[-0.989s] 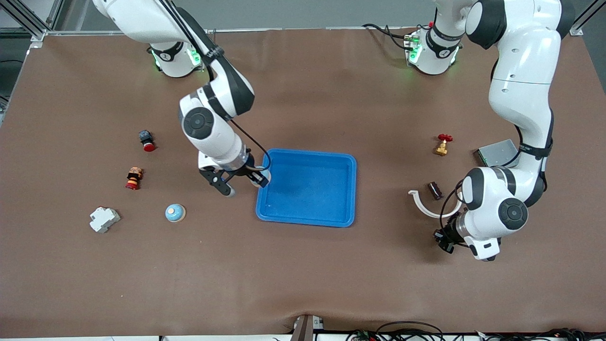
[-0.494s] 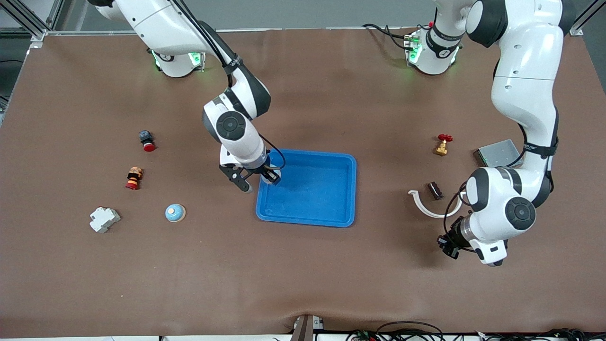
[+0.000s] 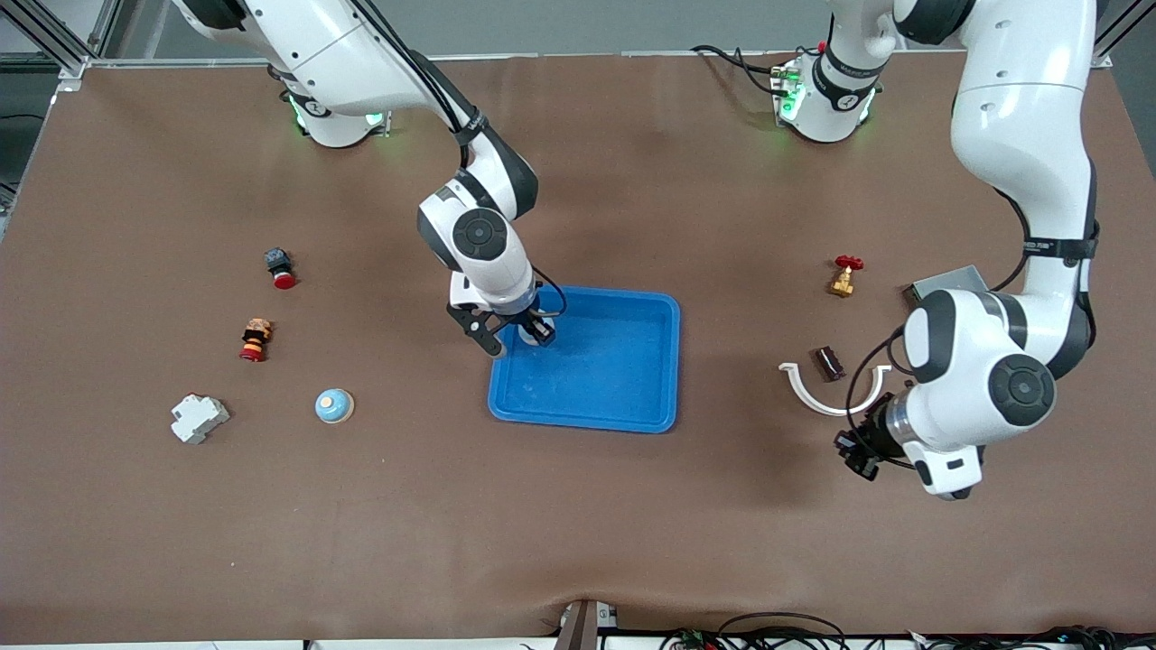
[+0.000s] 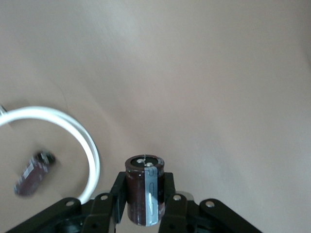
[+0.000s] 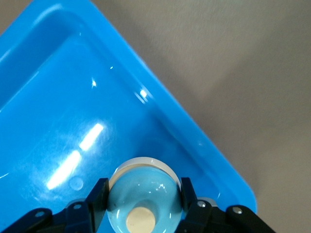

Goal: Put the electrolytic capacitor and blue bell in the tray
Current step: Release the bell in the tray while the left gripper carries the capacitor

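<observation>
Pale-blue and glossy, the blue bell (image 5: 144,191) sits pinched between the jaws of the right gripper (image 3: 528,332), dome and small cream button facing the wrist camera. It hangs over the corner of the tray (image 3: 632,411) nearest the right arm's base, not yet released. It looks light, rigid and slick; its rounded dome gives the jaws little flat to bite on, so a hold across the widest part of the rim, as here, seems safest.

The electrolytic capacitor (image 4: 144,188), a dark brown cylinder with a grey stripe and metal top, is clamped upright across its smooth sleeve in the jaws of the left gripper (image 3: 856,449). It is over bare worktop toward the left arm's end, well apart from the tray. It is probably stiff and light, and may twist in a loose grip.

A second blue bell-shaped part (image 3: 334,405) rests on the worktop toward the right arm's end. Near the left gripper lie a white curved clip (image 3: 817,395) and a small dark cylinder (image 3: 830,363), perhaps another capacitor; it is too blurred to say.
</observation>
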